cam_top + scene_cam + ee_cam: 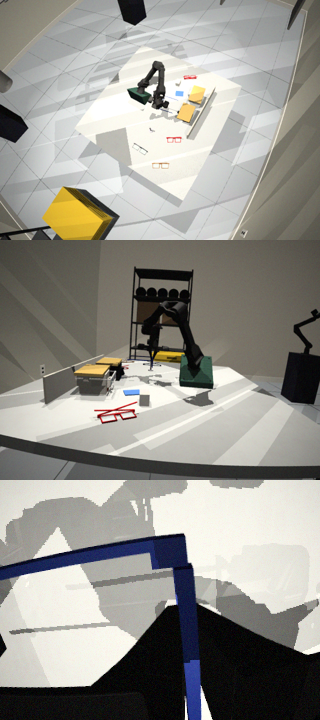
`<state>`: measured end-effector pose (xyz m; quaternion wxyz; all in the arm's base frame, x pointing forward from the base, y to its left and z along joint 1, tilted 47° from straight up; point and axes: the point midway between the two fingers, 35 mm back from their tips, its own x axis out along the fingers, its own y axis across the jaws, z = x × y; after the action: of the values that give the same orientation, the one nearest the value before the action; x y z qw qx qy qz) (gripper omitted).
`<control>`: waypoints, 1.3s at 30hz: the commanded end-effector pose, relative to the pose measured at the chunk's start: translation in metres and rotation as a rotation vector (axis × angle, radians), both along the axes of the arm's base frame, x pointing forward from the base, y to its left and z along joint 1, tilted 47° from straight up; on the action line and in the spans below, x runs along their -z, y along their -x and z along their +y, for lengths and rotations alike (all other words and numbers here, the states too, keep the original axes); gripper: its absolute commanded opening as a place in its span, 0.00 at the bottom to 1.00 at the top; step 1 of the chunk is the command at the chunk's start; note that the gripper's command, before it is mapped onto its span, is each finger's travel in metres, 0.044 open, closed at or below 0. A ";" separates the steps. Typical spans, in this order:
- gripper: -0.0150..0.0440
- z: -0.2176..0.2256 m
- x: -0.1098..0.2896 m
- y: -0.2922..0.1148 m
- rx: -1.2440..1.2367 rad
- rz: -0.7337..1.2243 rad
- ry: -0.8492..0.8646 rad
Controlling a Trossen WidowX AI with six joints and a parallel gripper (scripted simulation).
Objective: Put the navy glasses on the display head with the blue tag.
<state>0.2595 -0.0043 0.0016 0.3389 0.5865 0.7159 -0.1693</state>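
The gripper point(162, 103) is squeezed shut on the navy glasses point(180, 583). In the wrist view a blue bar of the frame runs up between the dark fingers and turns a corner to the left. The glasses hang in the air above the white table point(108, 116), not on a head.

From the top, two thin blue temples point(171, 98) stick out from the gripper toward the two heads. The heads look like boxes with yellow tops. One yellow-topped head point(186, 112) is just past the tips of the blue lines. The other yellow-topped head point(196, 94) is right next to it. A blue tag point(179, 93) lies flat on the table, near the second head and close to the gripper. A small grey block point(178, 82) sits just beyond the tag.

Behind both heads stands a long low board point(201, 113), like a little wall.

The arm point(180, 325) bends up high and comes down to its green base point(196, 371), which sits close to the gripper.

More glasses lie around on the table. One red pair point(190, 76) is past the grey block, near the table edge. Another red pair point(173, 139) lies by the end of the board. A dark pair point(139, 149) and an orange pair point(160, 165) lie well apart from the arm. A tiny dark thing point(150, 129) lies between the arm and these; it is too small to make out.
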 end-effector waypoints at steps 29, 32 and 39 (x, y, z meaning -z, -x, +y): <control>0.25 0.023 0.025 0.004 -0.002 0.012 0.003; 0.25 0.026 0.027 0.005 -0.002 0.012 0.003; 0.25 0.031 0.029 0.006 -0.002 0.012 0.003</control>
<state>0.2566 0.0237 -0.0266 0.3415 0.5823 0.7175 -0.1717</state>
